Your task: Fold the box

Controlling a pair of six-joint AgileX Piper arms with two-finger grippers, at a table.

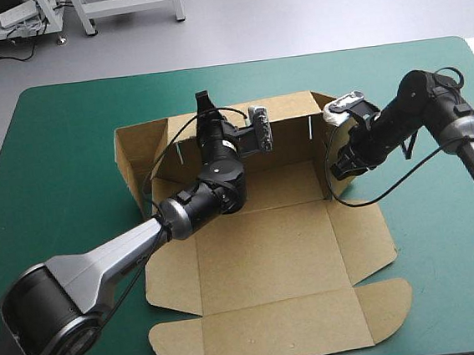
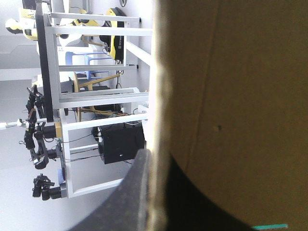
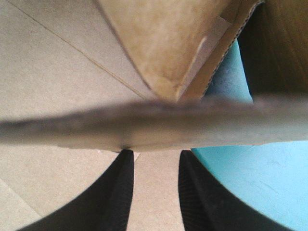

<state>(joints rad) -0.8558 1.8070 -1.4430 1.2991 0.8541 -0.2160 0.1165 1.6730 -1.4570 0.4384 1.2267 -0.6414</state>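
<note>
The brown box (image 1: 269, 250) lies in the middle of the teal-green table, its back wall (image 1: 290, 118) raised and its lid flat toward the front edge. My left gripper (image 1: 208, 113) reaches over the back wall's left part. In the left wrist view the board (image 2: 240, 96) stands edge-on between the black fingers (image 2: 130, 192), so that gripper (image 2: 155, 166) is shut on it. My right gripper (image 1: 342, 161) is at the raised right side wall. In the right wrist view its fingers (image 3: 115, 192) stand slightly apart, a board edge (image 3: 144, 127) crosses their tips, and the gripper (image 3: 153, 154) holds nothing I can see.
The teal-green cover (image 1: 59, 161) lies bare around the box on all sides, also beside the wall at my right gripper (image 3: 250, 178). The left side panel (image 1: 139, 162) leans outward. Flat side flaps (image 1: 369, 240) spread toward the right and front edges.
</note>
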